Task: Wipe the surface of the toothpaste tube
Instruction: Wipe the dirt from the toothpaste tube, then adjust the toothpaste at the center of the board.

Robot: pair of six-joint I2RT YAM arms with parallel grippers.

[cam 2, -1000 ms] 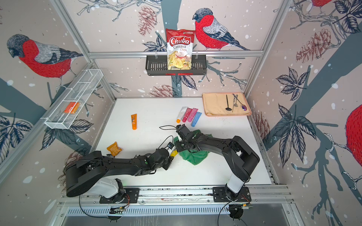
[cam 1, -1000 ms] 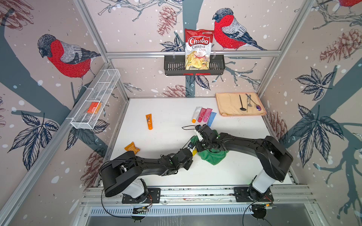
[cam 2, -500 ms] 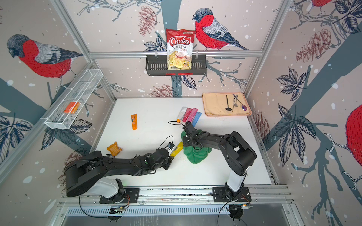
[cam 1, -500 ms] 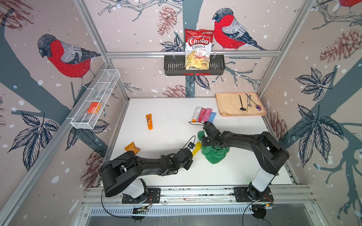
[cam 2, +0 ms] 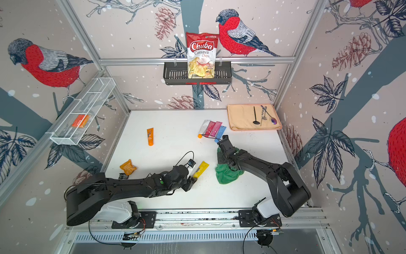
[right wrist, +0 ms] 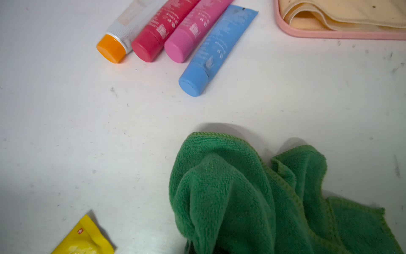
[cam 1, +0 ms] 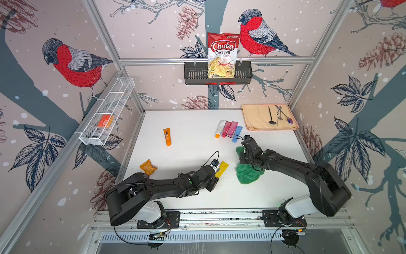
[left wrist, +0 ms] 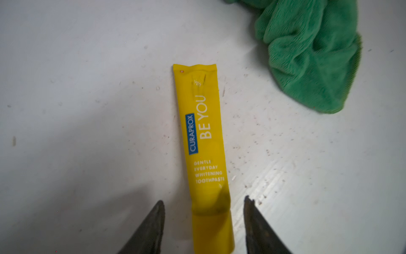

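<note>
The yellow toothpaste tube lies flat on the white table, seen in both top views. My left gripper is open, with one finger on each side of the tube's cap end and a gap to the tube on both sides; in a top view it sits at the tube's near end. A bunched green cloth rests to the right of the tube, apart from it. My right gripper is shut on the green cloth, which hides its jaws.
Several coloured tubes lie side by side at the back, close to the right wrist. An orange tube and an orange packet lie to the left. A beige mat with utensils fills the back right corner.
The right gripper has dragged the green cloth off the tube, to the right and back. The left gripper has opened and let go of the tube, which now lies on the table.
</note>
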